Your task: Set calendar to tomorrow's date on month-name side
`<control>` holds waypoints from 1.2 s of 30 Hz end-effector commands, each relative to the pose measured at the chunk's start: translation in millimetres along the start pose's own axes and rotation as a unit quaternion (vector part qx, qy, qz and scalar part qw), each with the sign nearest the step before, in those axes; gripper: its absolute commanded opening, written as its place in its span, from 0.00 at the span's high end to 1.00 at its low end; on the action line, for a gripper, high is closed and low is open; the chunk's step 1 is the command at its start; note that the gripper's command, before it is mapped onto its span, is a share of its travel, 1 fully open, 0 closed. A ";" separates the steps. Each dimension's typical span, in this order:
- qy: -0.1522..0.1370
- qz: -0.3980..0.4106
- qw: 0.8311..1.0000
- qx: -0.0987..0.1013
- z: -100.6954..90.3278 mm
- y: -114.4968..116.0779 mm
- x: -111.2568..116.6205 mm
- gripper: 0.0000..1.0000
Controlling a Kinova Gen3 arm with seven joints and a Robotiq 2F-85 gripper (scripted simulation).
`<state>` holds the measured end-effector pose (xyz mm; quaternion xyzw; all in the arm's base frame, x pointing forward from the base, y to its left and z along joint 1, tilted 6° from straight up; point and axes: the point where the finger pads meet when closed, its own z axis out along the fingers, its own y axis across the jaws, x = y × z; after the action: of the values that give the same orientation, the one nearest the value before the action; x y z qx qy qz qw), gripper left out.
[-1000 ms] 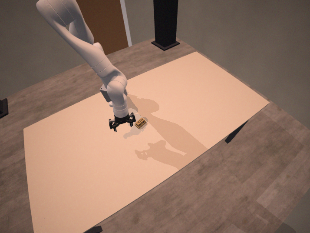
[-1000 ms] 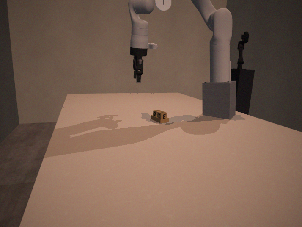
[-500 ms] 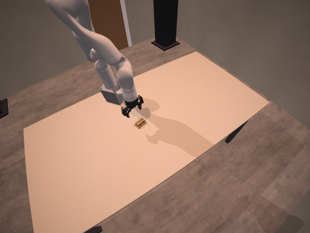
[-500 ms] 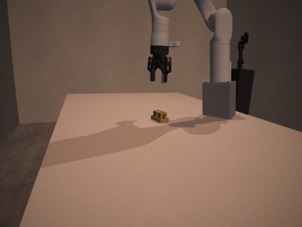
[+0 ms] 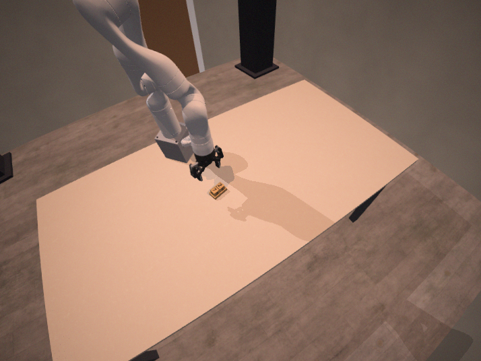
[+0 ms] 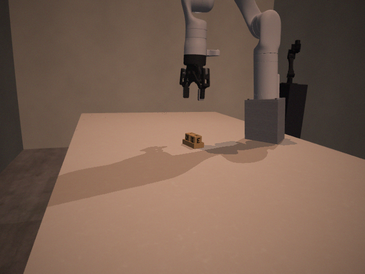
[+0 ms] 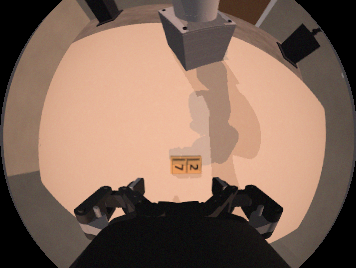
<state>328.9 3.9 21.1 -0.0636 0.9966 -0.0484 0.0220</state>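
A small wooden calendar [image 5: 217,190] [image 6: 193,139] [image 7: 186,166] stands on the table: a flat tray [image 6: 188,144] with two digit cubes side by side in it. In the exterior view the right cube [image 6: 197,139] shows a 3 on its near face, and the left cube [image 6: 189,137] shows a dark digit that I cannot read surely. In the wrist view both cube tops carry digits. My gripper [image 5: 206,166] [image 6: 193,93] [image 7: 178,186] is open and empty. It points straight down and hangs well above the calendar, almost over it.
The arm's grey base block [image 5: 173,145] [image 6: 264,120] [image 7: 197,37] stands on the table just behind the calendar. A black stand [image 6: 293,106] is beyond the table's far right side and a black post [image 5: 257,36] at the back. The arm's shadow [image 6: 123,174] falls across the table.
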 end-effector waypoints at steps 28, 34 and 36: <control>0.019 0.222 0.975 -0.013 16.5 11.1 8.8 0.00; 0.023 0.320 0.947 -0.014 23.1 12.7 9.9 0.00; 0.024 0.370 0.929 -0.013 26.3 13.0 9.7 0.00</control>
<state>321.4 6.8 -1.5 0.2661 0.9634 -0.0284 0.0155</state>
